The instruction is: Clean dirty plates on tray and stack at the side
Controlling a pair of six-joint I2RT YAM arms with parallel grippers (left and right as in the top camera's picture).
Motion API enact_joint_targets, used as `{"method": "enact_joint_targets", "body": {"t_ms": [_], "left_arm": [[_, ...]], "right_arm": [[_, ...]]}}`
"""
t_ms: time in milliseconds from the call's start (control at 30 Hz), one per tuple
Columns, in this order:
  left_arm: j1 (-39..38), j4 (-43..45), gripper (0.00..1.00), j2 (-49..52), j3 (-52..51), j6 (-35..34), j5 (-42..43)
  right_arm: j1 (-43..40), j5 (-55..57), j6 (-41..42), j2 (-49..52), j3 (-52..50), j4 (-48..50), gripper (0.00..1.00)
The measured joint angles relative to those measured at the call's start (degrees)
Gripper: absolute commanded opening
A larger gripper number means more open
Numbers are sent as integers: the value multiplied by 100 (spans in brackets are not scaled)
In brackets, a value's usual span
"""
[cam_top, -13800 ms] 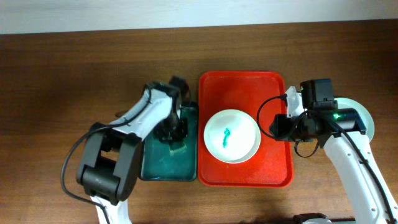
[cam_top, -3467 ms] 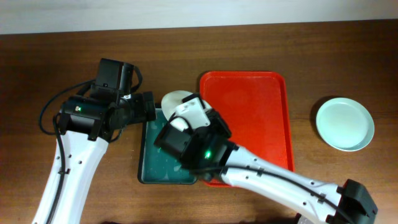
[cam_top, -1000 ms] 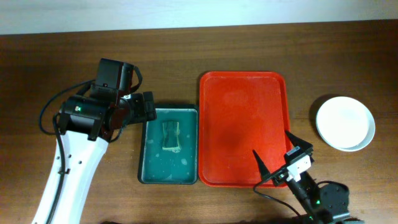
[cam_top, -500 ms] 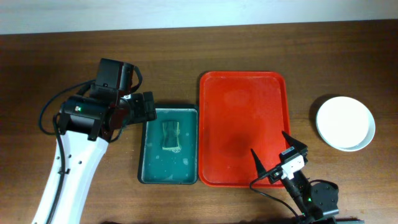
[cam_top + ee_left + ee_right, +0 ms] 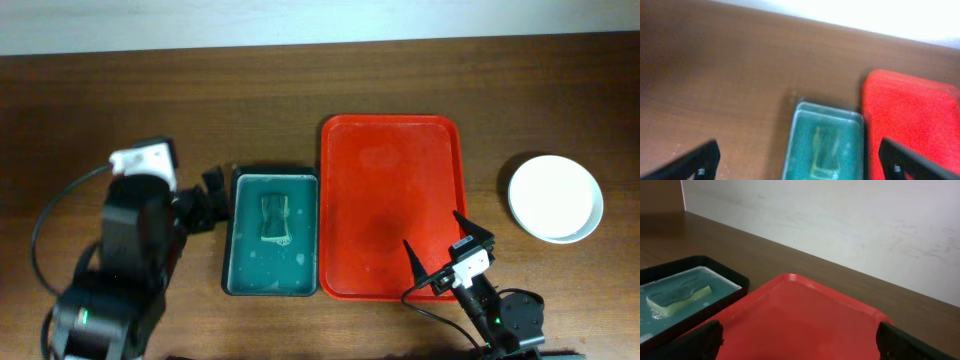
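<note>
Red tray [image 5: 390, 150] lies mid surface [image 5: 100, 90], long side running far to near, floor bare in overhead view. Off it, the plates [image 5: 555, 197] sit well apart from the red tray, by the right edge of the surface. Only the overhead cam shows them. Top face plain white; how many lie under it can't tell. Small dark green tray [image 5: 250, 275] sits just beside the red tray's left rim, w/ sponge [image 5: 273, 220] lying in its far half in teal liquid.

R side: right gripper [image 5: 438, 240] hangs over the near-right corner of the red tray, close to the near edge of the surface. Its fingers [image 5: 464, 223] are spread wide, nothing btwn them. Right wrist view agrees: both dark tips at the bottom corners, far apart, red tray floor btwn and ahead, green tray + sponge at left, pale wall beyond the far edge.

L side: left gripper [image 5: 212, 197] is just left of the green tray, arm body covering the near-left part of the surface. From overhead its fingers are small and dark, state hard to read. Left wrist view (blurred) settles it: two tips at the bottom corners, wide apart, holding nothing; green tray w/ sponge ahead, red tray's left part at right.
</note>
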Motion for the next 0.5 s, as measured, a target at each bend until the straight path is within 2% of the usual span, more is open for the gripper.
{"method": "enact_joint_targets", "body": {"t_ms": [67, 167, 333, 500], "left_arm": [[142, 1213, 99, -890, -1021, 2, 37], [437, 2328, 99, -2055, -2590, -2, 114], [730, 3742, 99, -4249, -4758, -2, 304], [1021, 4636, 99, -5228, -5908, 0, 529]], "right_arm": [[0, 0, 0, 0, 0, 7, 98], [0, 0, -2, 0, 0, 2, 98], [0, -2, 0, -11, 0, 0, 98], [0, 0, -4, -11, 0, 0, 98]]}}
